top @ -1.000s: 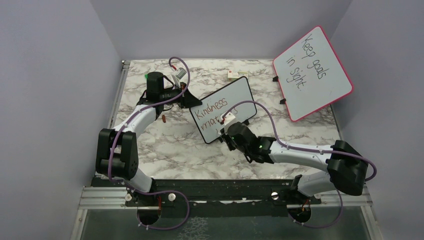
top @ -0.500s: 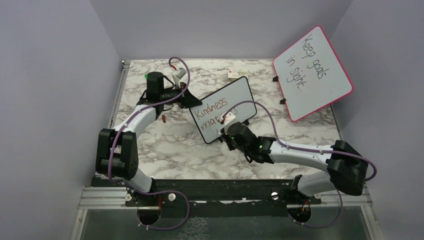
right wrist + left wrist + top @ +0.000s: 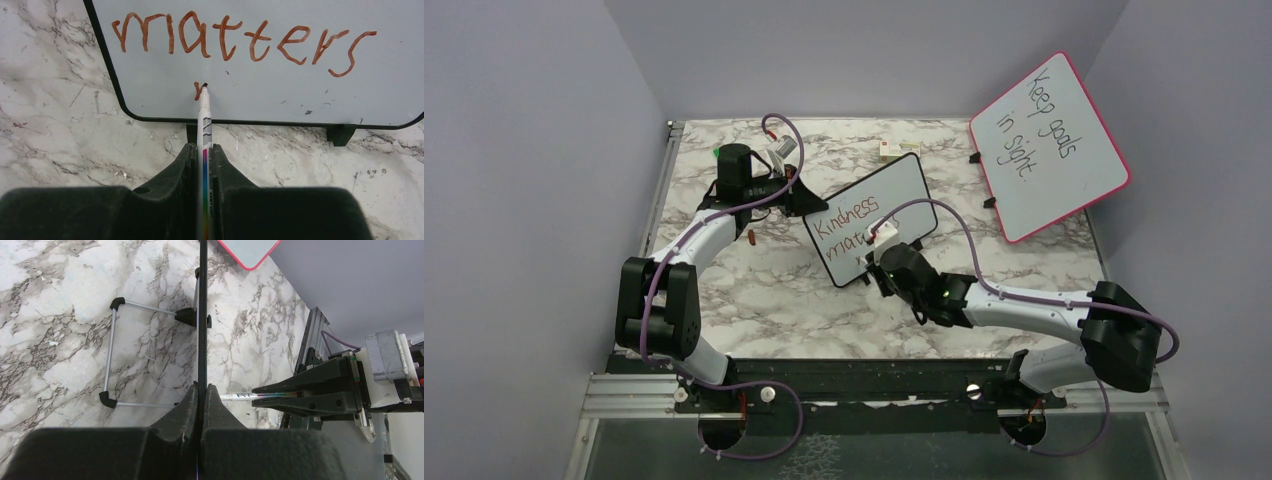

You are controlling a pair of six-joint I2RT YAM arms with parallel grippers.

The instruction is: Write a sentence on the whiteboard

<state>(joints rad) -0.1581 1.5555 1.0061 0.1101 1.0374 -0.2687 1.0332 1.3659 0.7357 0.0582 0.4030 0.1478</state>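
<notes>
The small black-framed whiteboard [image 3: 894,195] stands tilted on the marble table. It bears the red-brown words "Kindness" [image 3: 845,217] and "matters" [image 3: 240,40], with a short first stroke of a third line [image 3: 199,90] under them. My left gripper [image 3: 805,203] is shut on the whiteboard's left edge [image 3: 202,315], seen edge-on in the left wrist view. My right gripper [image 3: 879,262] is shut on a white marker [image 3: 204,130], whose tip touches the board at that short stroke.
A larger pink-framed board [image 3: 1049,145] reading "Keep goals in sight" leans at the back right. A small white box [image 3: 892,151] lies behind the whiteboard. A small red-brown cap [image 3: 752,237] lies on the table by the left arm. The whiteboard's wire stand [image 3: 112,355] rests behind it.
The right gripper with the marker has shifted very slightly up and right at the board's lower edge. The left arm and the whiteboard have not moved.
</notes>
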